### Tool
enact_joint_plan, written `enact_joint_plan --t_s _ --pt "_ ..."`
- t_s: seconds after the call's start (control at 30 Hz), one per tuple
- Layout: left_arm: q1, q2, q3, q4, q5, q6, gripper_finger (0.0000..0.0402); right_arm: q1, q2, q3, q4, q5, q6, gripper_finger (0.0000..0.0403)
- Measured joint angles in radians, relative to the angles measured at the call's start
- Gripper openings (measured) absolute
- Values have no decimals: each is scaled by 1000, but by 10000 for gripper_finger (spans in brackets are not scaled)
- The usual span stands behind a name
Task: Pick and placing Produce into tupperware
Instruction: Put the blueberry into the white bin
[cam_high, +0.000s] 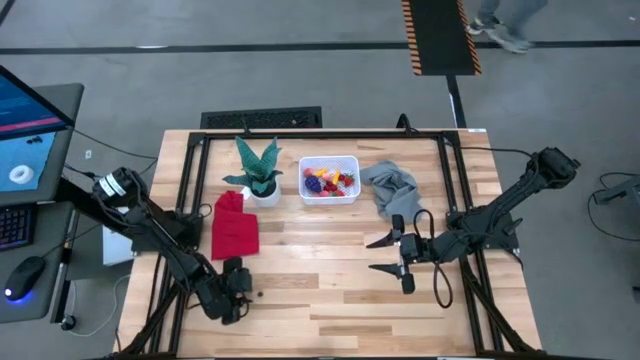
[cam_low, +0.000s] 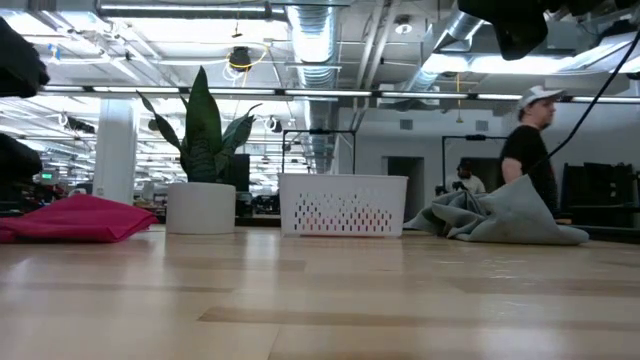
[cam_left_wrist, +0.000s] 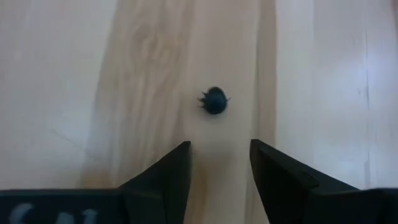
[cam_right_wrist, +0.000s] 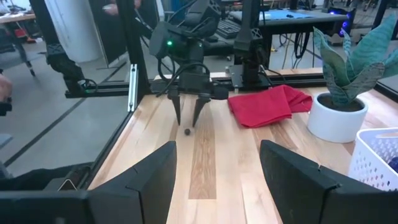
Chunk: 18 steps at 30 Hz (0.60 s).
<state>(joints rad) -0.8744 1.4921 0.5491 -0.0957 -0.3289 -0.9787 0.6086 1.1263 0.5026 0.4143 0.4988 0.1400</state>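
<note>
On the wooden table (cam_high: 330, 300), a small dark berry (cam_left_wrist: 215, 101) lies apart from the white bin (cam_high: 329, 180), near the red cloth (cam_high: 234, 225). Your left claw (cam_left_wrist: 219, 163) hovers above it, fingers parted and empty, berry just ahead of the tips. The bin already holds bright fruit (cam_high: 328, 181); your right claw (cam_high: 381, 255) waits open beside the grey cloth (cam_high: 390, 185).

Grey concrete floor (cam_high: 300, 80) spreads around the wooden table (cam_high: 330, 300); ceiling ducts (cam_low: 320, 40) and strip lights (cam_low: 180, 92) run overhead, a person (cam_low: 528, 140) stands behind.
</note>
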Motion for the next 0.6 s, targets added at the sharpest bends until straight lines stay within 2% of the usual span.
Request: enact_joint_plan --t_s 0.27,0.6 --pt "0 0 0 28 -33 3 129 0 0 0 -1 0 3 255" --pt "33 2 0 34 -73 53 126 0 0 0 -1 0 3 255"
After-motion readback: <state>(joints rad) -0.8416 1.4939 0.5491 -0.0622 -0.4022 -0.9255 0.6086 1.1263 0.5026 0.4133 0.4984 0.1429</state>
